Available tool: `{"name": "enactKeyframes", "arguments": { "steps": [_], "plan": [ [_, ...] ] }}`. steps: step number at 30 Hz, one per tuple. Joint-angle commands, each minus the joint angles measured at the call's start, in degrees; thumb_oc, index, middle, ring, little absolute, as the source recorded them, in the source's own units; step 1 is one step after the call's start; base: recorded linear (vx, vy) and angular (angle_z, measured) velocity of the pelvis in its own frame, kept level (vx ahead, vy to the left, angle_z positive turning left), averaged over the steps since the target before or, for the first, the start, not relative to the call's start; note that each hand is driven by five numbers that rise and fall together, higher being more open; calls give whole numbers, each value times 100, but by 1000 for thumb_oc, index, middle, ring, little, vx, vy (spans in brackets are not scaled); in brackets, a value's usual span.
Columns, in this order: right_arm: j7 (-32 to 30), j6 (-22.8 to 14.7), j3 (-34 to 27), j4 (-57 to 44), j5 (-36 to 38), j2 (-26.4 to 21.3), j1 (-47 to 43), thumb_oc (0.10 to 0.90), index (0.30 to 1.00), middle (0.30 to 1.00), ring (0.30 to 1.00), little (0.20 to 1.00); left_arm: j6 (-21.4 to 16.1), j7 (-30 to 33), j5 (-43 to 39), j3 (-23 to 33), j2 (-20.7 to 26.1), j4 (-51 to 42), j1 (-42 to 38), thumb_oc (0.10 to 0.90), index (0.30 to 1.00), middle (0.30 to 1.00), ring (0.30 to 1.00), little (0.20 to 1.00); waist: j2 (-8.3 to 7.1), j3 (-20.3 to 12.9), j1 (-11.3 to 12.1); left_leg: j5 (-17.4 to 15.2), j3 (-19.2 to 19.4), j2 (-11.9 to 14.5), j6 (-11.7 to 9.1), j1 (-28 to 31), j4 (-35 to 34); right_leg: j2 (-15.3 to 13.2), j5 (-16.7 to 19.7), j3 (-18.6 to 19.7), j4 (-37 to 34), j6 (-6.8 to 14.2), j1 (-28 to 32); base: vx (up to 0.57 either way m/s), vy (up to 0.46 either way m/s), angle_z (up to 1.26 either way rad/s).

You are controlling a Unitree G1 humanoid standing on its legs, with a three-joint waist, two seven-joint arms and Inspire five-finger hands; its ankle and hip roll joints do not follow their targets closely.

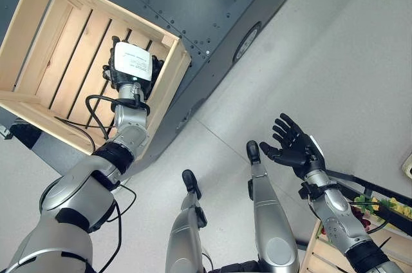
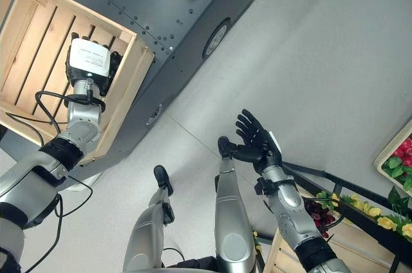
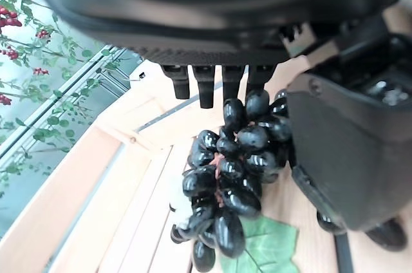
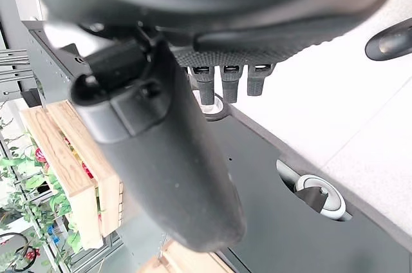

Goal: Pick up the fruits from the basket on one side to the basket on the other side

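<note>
Pale floor surrounds a dark steel table (image 1: 193, 2) carrying a wooden crate (image 1: 58, 47). Inside the crate, the left hand (image 1: 132, 64) hangs over its slats; the wrist view adds what the head views hide: grapes (image 3: 228, 189) lying between open fingers (image 3: 206, 86) and thumb, not yet grasped, on the crate floor. Released askew, the bunch could roll against the crate wall or snag on the fingers. Well clear of the crate, the right hand (image 1: 293, 144) hovers spread wide and empty.
</note>
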Motion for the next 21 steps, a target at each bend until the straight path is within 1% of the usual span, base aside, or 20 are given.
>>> {"name": "enactKeyframes", "arguments": {
  "steps": [1, 2, 7, 8, 12, 13, 14, 15, 16, 21],
  "plan": [
    [-86, -654, 17, -356, 122, 136, -77, 800, 900, 900, 900, 900, 405, 563, 221, 239, 361, 375, -635, 800, 900, 900, 900, 900, -488, -15, -115, -5, -44, -36, 181, -692, 812, 249, 31, 84, -124, -331, 275, 0, 0, 0],
    [-80, -663, 38, -345, 122, 146, -87, 800, 900, 900, 900, 900, 371, 824, 128, 227, 361, 483, -714, 800, 900, 900, 900, 900, -502, -15, -127, 9, -27, -26, 181, -720, 801, 258, 24, 87, -87, -336, 225, 0, 0, 0],
    [-139, -734, 78, -295, 109, 213, -164, 800, 900, 900, 900, 900, 288, 979, 27, 225, 300, 730, -930, 800, 900, 900, 900, 900, -546, -15, -132, 42, -32, -23, 180, -822, 792, 279, 65, 76, -80, -341, 113, -13, -15, 0],
    [-166, -763, 83, -272, 124, 230, -171, 800, 900, 900, 900, 900, 184, 1044, -29, 232, 276, 868, -977, 800, 900, 900, 900, 900, -565, -15, -134, 43, -46, -25, 173, -879, 823, 288, 71, 67, -73, -344, 77, -19, -32, -2],
    [-248, -747, 99, -259, 80, 258, -203, 800, 900, 900, 900, 900, 99, 922, -143, 170, 226, 1024, -1008, 800, 900, 900, 900, 900, -581, -15, -152, 20, -41, -16, 168, -990, 933, 278, 79, 52, -29, -350, -22, 0, 0, 0],
    [-266, -760, 101, -245, 67, 276, -226, 800, 900, 900, 900, 900, 101, 884, -168, 183, 196, 1046, -972, 685, 728, 728, 728, 728, -592, -15, -155, 16, -34, -14, 177, -1051, 973, 265, 89, 52, -21, -352, -68, 0, 0, 0],
    [-279, -746, 95, -250, 59, 283, -240, 800, 900, 900, 900, 900, 34, 844, -269, 143, 204, 1105, -988, 543, 514, 514, 514, 514, -593, -15, -161, 19, -20, -17, 179, -1048, 953, 274, 96, 57, -40, -352, -66, 0, 0, 0],
    [-268, -753, 94, -234, 65, 283, -248, 800, 900, 900, 900, 900, 31, 836, -274, 152, 192, 1122, -976, 464, 396, 396, 396, 396, -598, -15, -165, 21, -10, -15, 178, -1065, 959, 273, 99, 61, -39, -353, -83, 0, 0, 0],
    [-256, -757, 85, -217, 51, 285, -258, 800, 900, 900, 900, 900, 17, 845, -294, 144, 184, 1130, -973, 400, 300, 300, 300, 300, -593, -15, -169, 28, 0, -23, 179, -1081, 952, 274, 109, 68, -39, -353, -109, 0, 0, 0],
    [-190, -786, 90, -210, 89, 263, -252, 800, 900, 900, 900, 900, -53, 889, -375, 104, 193, 1170, -1018, 400, 300, 300, 300, 300, -629, -15, -174, -4, 16, -28, 200, -1131, 1009, 270, 100, 70, -6, -355, -157, -1, 6, 0]
  ]
}}
